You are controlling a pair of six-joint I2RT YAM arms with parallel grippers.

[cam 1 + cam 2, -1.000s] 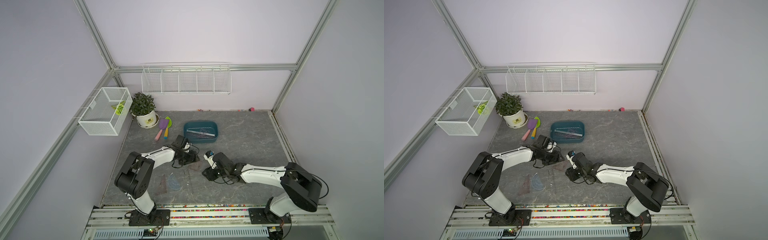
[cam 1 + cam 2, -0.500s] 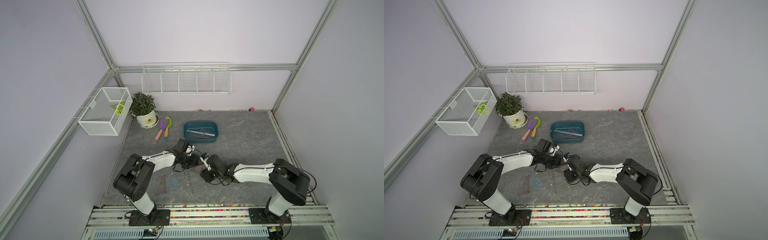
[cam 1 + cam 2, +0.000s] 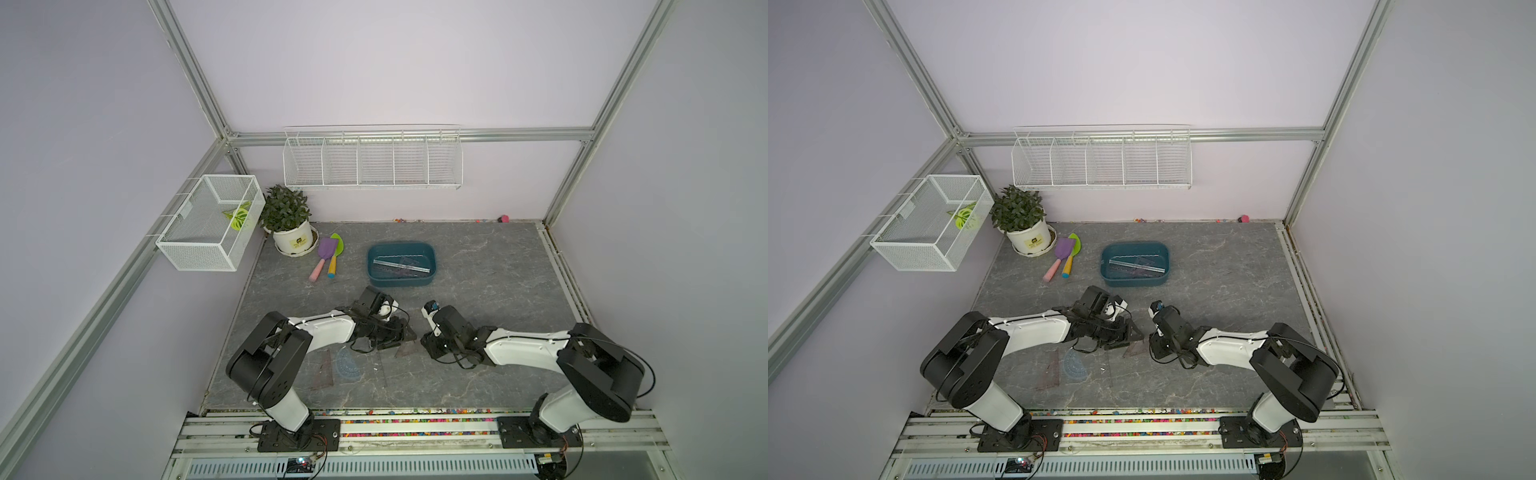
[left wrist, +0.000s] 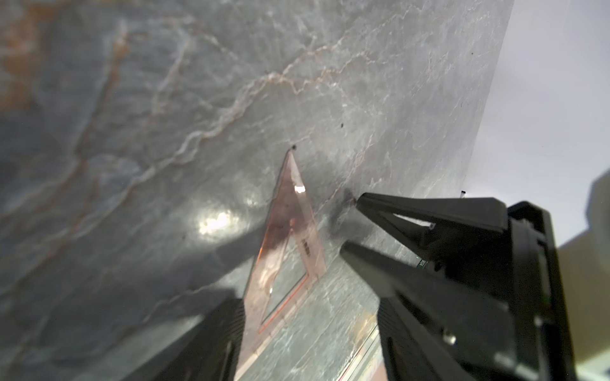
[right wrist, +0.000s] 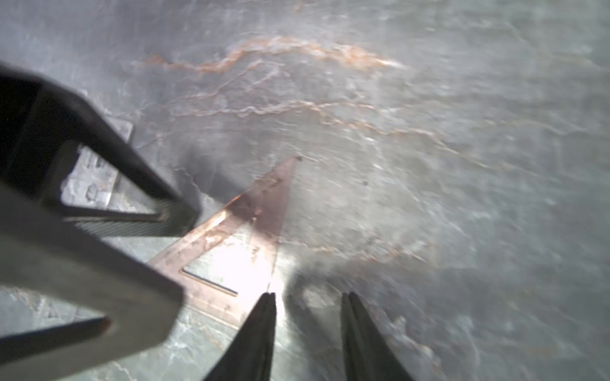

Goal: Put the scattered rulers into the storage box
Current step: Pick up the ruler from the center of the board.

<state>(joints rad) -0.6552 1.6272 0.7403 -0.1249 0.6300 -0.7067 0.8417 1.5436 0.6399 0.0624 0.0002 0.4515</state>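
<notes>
A brownish triangle ruler [image 3: 406, 348] [image 4: 286, 244] [image 5: 237, 231] lies on the grey table between my two grippers. My left gripper [image 3: 394, 337] [image 4: 308, 305] is open, and the triangle's wide end sits between its fingers, close to one of them. From the other side my right gripper [image 3: 428, 344] [image 5: 308, 297] is open with a narrow empty gap, one fingertip [image 5: 269, 298] at the triangle's edge. The teal storage box [image 3: 401, 283] [image 3: 1133, 282] stands farther back with rulers [image 3: 401, 267] in it. Another triangle [image 3: 324, 370], a bluish protractor [image 3: 349, 368] and a clear strip [image 3: 383, 368] lie near the front.
Purple and green toy shovels [image 3: 327, 257] lie beside a potted plant [image 3: 291, 224] at the back left. A white mesh basket [image 3: 212, 226] hangs on the left frame. A long wire rack [image 3: 372, 158] is on the back wall.
My left gripper has moved to the right and toward the front, over the triangle. The right arm has shifted slightly and its jaws have narrowed.
</notes>
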